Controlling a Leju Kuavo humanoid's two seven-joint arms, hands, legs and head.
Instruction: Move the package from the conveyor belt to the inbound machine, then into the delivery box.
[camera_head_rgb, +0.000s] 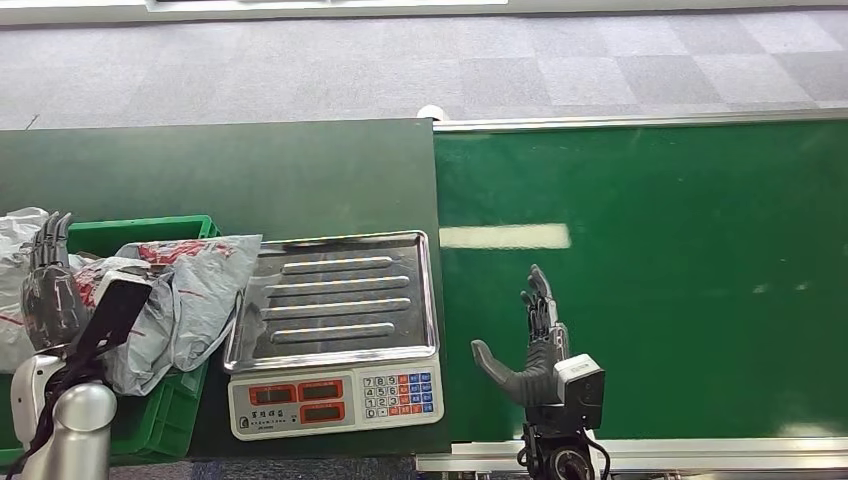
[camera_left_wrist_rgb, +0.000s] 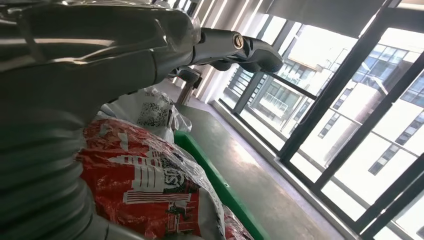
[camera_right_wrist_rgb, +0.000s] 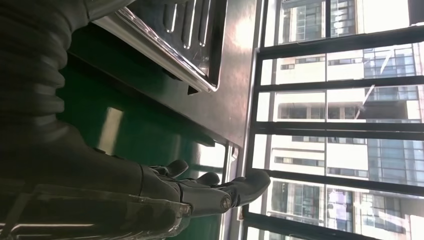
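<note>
A grey plastic package (camera_head_rgb: 190, 290) with red print lies in the green delivery box (camera_head_rgb: 170, 405) at the left, one corner draped over the box's rim toward the scale. In the left wrist view its red and white print (camera_left_wrist_rgb: 145, 185) sits close under the hand. My left hand (camera_head_rgb: 48, 285) hovers open over the box's left side, fingers straight, holding nothing. Over the bare green conveyor belt (camera_head_rgb: 680, 280) my right hand (camera_head_rgb: 535, 345) is open, fingers extended and thumb out. The scale's steel tray (camera_head_rgb: 335, 300) carries nothing.
The scale's keypad and displays (camera_head_rgb: 335, 395) face me at the front. Another pale bag (camera_head_rgb: 15, 240) lies at the box's far left. A dark green table (camera_head_rgb: 250, 175) lies behind the scale. The belt's metal rail (camera_head_rgb: 650, 452) runs along the near edge. Grey carpet lies beyond.
</note>
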